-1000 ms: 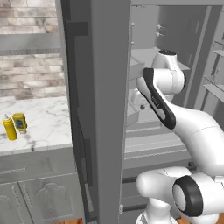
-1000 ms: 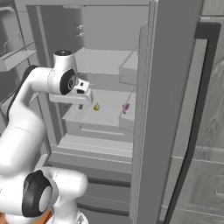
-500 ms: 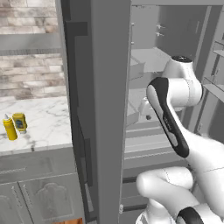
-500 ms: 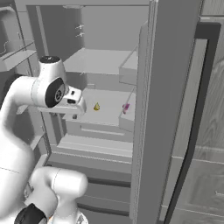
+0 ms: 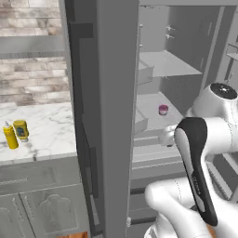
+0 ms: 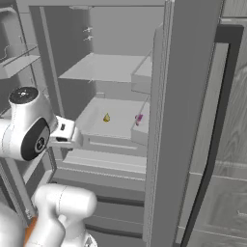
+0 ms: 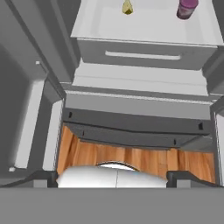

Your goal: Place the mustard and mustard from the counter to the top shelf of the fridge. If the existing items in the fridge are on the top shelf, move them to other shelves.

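Facing down — gripper [image 7: 112, 176] before fridge [image 7: 144, 57]

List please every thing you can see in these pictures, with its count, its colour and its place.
Mustard bottles: two, yellow, standing close together on the counter.
Counter: one, white marble with grey veins, left of the fridge.
Fridge: one, dark grey, doors open, pale grey interior.
Top shelf: one, pale grey, highest in the fridge.
Pink cup: one, magenta, on the shelf below the top one.
Yellow wedge: one, yellow, on that same lower shelf, apart from the cup.
Robot arm: one, white with dark joints, in front of the fridge.
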